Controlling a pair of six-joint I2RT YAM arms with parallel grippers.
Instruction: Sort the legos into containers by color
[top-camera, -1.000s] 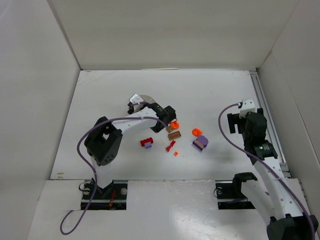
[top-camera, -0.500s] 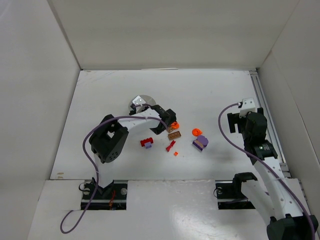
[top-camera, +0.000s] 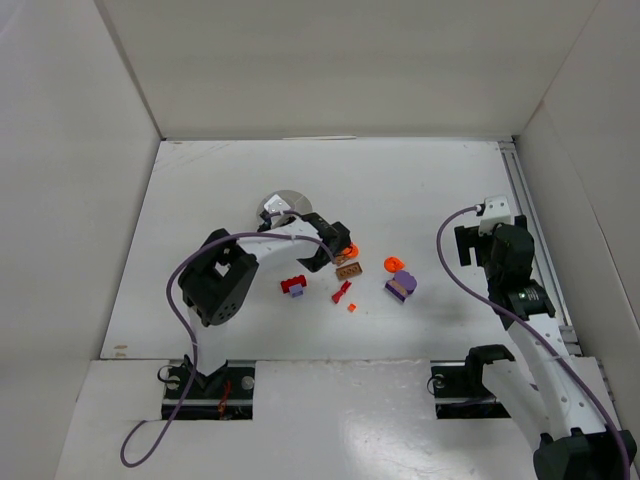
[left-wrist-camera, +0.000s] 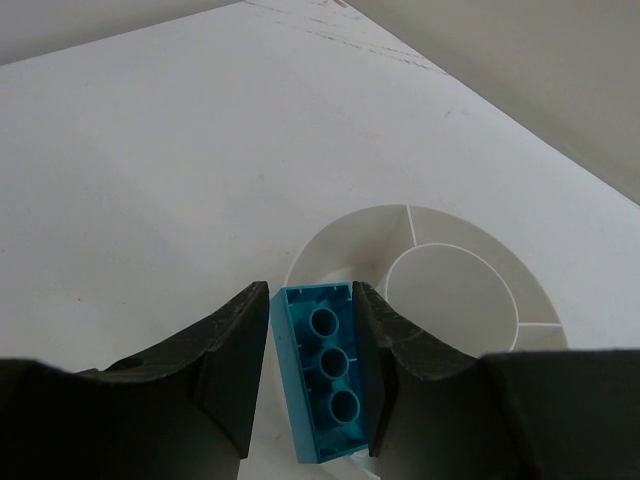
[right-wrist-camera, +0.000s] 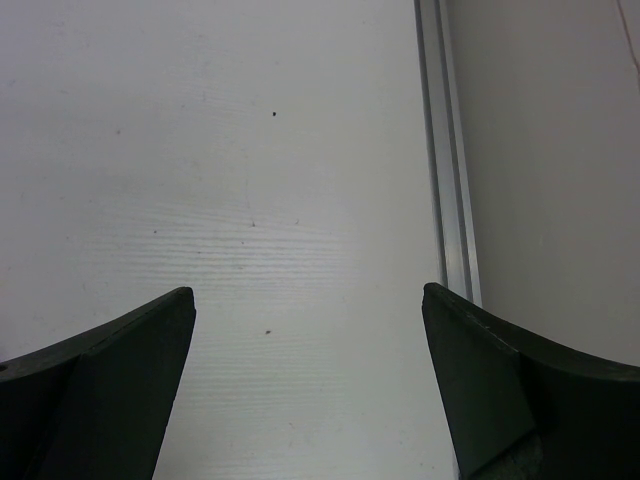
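Left tool (left-wrist-camera: 310, 300) clamping teal brick (left-wrist-camera: 325, 372), at rim of white divided dish (left-wrist-camera: 458, 226)

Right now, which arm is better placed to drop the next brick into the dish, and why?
Left. The left tool is shut on a teal brick, with the dish just ahead. The right tool is open and empty, over the table beside the rail, far from the dish.

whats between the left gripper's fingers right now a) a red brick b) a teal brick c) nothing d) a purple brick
b, the left wrist view shows a teal brick pinched in the left gripper, with the white divided dish just beyond it.
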